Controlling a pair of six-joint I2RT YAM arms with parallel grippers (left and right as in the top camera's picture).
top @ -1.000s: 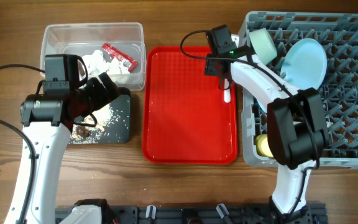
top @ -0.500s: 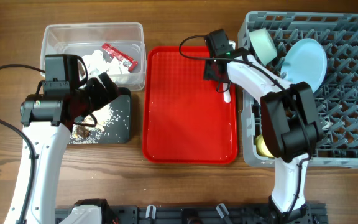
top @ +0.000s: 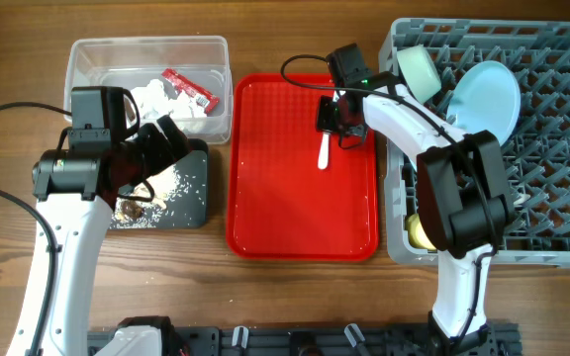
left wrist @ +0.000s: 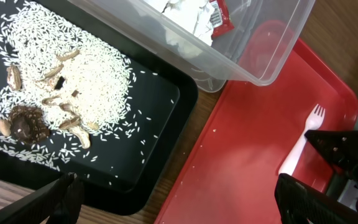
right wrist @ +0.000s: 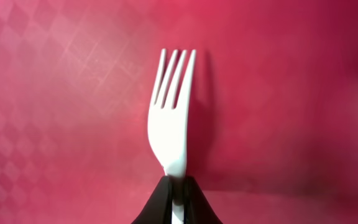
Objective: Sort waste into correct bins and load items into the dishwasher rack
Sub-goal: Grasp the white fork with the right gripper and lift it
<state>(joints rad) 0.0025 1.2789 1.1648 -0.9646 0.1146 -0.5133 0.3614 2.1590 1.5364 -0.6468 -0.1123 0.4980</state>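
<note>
Fork (right wrist: 173, 134), just one, gripped by right jaws over one red tray (top: 265, 198); left jaws spread wide.

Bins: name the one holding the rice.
The shallow black tray, strewn with rice and brown scraps; the clear tub beyond it holds white tissue and a red wrapper.

L arm (top: 55, 247) and R arm (top: 404, 119) both showing white link shells w/ bulky black joint housings. Thin black cable (top: 8, 108) trailing off L arm, and another cable (top: 283, 69) looping by R wrist. R fingertips (right wrist: 157, 208) showing matte black, tapering narrow (L fingers (left wrist: 61, 196) same black, blurred).
</note>
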